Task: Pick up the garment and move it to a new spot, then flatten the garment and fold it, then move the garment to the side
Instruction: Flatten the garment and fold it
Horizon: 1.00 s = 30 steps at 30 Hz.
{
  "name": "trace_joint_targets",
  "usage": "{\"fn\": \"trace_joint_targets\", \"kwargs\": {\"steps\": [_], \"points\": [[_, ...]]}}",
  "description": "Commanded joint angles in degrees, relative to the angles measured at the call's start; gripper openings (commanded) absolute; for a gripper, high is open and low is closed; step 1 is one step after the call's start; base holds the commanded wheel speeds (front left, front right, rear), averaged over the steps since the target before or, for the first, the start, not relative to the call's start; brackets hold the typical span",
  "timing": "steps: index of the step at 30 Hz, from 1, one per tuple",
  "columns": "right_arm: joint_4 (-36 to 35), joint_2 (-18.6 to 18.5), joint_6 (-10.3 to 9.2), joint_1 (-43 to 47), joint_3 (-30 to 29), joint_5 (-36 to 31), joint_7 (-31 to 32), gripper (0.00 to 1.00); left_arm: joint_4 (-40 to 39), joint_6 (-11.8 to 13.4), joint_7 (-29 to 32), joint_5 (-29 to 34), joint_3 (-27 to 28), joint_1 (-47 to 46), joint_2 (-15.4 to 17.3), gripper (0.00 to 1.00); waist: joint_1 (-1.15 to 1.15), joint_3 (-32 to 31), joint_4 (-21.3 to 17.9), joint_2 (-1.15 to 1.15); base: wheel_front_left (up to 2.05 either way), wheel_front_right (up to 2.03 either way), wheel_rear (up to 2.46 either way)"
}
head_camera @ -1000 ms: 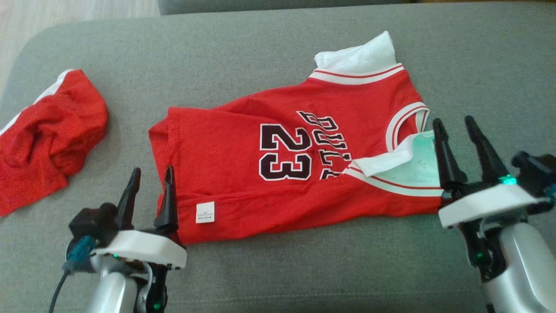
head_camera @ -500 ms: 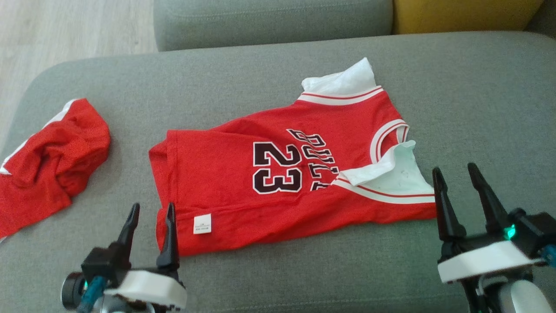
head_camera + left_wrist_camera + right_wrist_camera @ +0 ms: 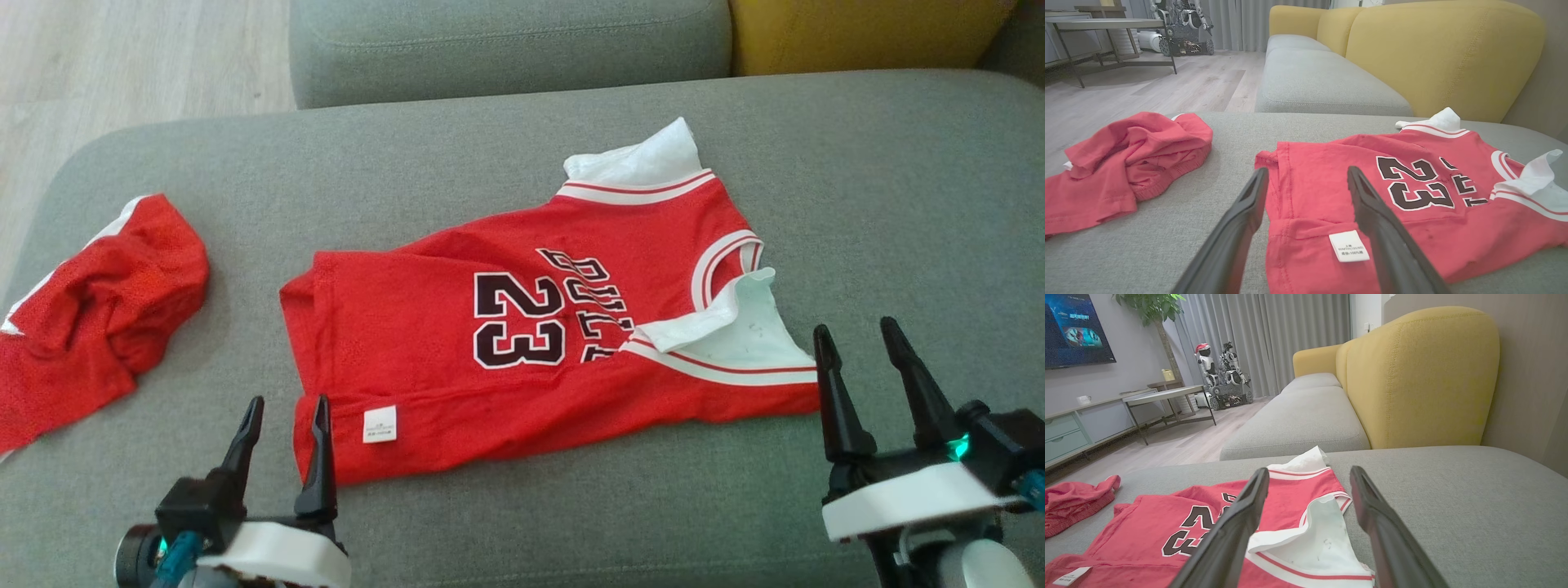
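The garment (image 3: 522,327) is a red jersey with a black "23" and white sleeves, spread out across the grey cushion (image 3: 898,204), neck end to the right. It also lies before both wrist cameras, as the garment (image 3: 1412,192) and the garment (image 3: 1208,522). My left gripper (image 3: 285,403) is open at the jersey's lower left corner, near the white label (image 3: 380,425), and holds nothing. My right gripper (image 3: 853,333) is open just right of the near white sleeve (image 3: 751,327), also without anything in it.
A crumpled red cloth (image 3: 90,302) with a white stripe lies at the cushion's left end. Behind are another grey seat (image 3: 506,41) and a yellow backrest (image 3: 865,33). Wooden floor (image 3: 122,57) lies beyond the left edge.
The head camera has tilted, so the whole scene sits lower and more of the back shows. Both grippers have drawn back toward me from the jersey's edges, staying open.
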Motion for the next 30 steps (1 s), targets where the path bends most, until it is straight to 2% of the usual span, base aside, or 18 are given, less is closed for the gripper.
{"fn": "trace_joint_targets", "kwargs": {"steps": [1, 9, 15, 30], "points": [[-2.2, -0.2, -0.04, -0.7, 0.9, -0.2, 0.0, 1.00, -1.7, 0.2, -0.7, 0.3, 1.8, -2.0, 0.3, 1.00, 0.00, 0.0, 0.0, 0.00, 0.00, 0.00, 0.00], [-1.2, -0.2, -0.04, -1.6, 1.0, 0.1, 0.4, 1.00, 0.4, -0.1, -0.7, -0.8, 1.8, -2.7, -0.1, 1.00, 0.00, 1.2, -0.2, 0.00, 0.00, 0.00, 0.00], [2.3, -0.5, -0.04, -2.7, 0.6, 0.7, 1.0, 1.00, 4.6, -0.9, 0.3, -3.0, 1.6, -3.4, -0.7, 1.00, 0.00, 3.2, 0.0, 0.00, 0.00, 0.00, 0.00], [24.6, -0.8, -0.04, -12.2, -0.8, 3.7, 1.7, 1.00, 21.4, -6.3, 3.0, -10.5, 0.7, -12.3, -2.4, 1.00, 0.00, 9.2, 1.3, 0.00, 0.00, 0.00, 0.00]]}}
